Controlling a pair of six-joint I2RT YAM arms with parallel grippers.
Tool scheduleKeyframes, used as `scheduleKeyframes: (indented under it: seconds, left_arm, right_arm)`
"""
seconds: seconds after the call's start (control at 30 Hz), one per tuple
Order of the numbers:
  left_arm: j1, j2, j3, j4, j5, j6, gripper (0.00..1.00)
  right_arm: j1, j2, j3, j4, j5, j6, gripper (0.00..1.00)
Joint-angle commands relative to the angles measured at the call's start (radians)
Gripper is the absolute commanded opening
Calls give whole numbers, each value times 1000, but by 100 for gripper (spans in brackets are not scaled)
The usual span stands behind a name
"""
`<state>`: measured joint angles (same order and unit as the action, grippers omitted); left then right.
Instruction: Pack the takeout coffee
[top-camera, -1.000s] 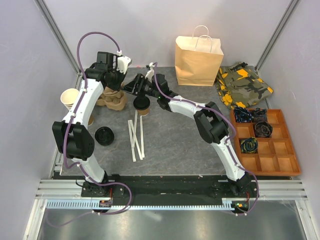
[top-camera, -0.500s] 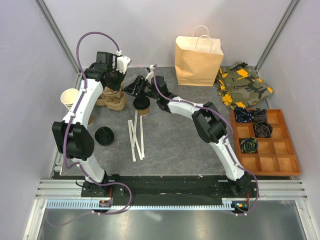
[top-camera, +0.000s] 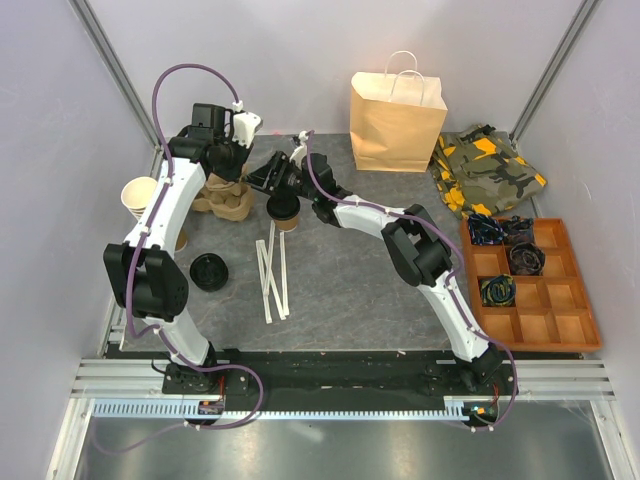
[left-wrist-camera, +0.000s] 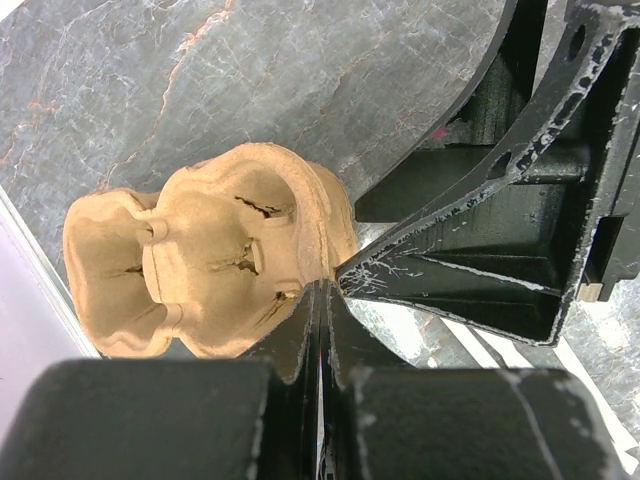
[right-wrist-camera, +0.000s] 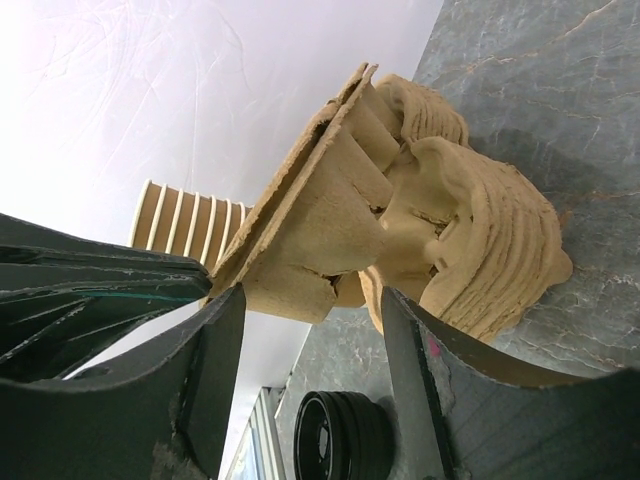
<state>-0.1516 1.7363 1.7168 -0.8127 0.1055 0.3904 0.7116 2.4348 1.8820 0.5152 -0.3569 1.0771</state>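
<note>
The takeout coffee (top-camera: 283, 208), a small brown cup with a black lid, stands on the table just under my right arm. It is hidden in both wrist views. My left gripper (top-camera: 237, 168) (left-wrist-camera: 322, 292) is shut on the rim of the top pulp cup carrier (left-wrist-camera: 215, 265) (right-wrist-camera: 325, 225). That carrier is tilted up off the stack of carriers (top-camera: 225, 198) (right-wrist-camera: 480, 250). My right gripper (top-camera: 264, 177) (right-wrist-camera: 315, 340) is open. The raised carrier's lower corner sits just beyond its fingertips (right-wrist-camera: 222, 330), untouched.
A brown paper bag (top-camera: 397, 122) stands at the back. A stack of black lids (top-camera: 210, 270) (right-wrist-camera: 345, 435) and white sticks (top-camera: 272, 270) lie in front of the carriers. A cup stack (top-camera: 143, 198) (right-wrist-camera: 185, 225) is at the left edge. A camouflage cloth (top-camera: 487, 170) and a compartment tray (top-camera: 560, 320) are on the right.
My right gripper has narrowed slightly and edged a little toward the carriers. The left arm and the coffee have not moved.
</note>
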Motion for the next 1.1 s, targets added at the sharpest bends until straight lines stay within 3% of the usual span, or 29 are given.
scheduleKeyframes:
  seconds: [0.0,1.07]
  left_arm:
    - [9,-49,10,30,10,-18,2]
    - [18,-49,7,30,40,-19,2]
  right_arm:
    - [6,-26,11,80,-37,20,65]
    - [-6,7,32,103,4,60,62]
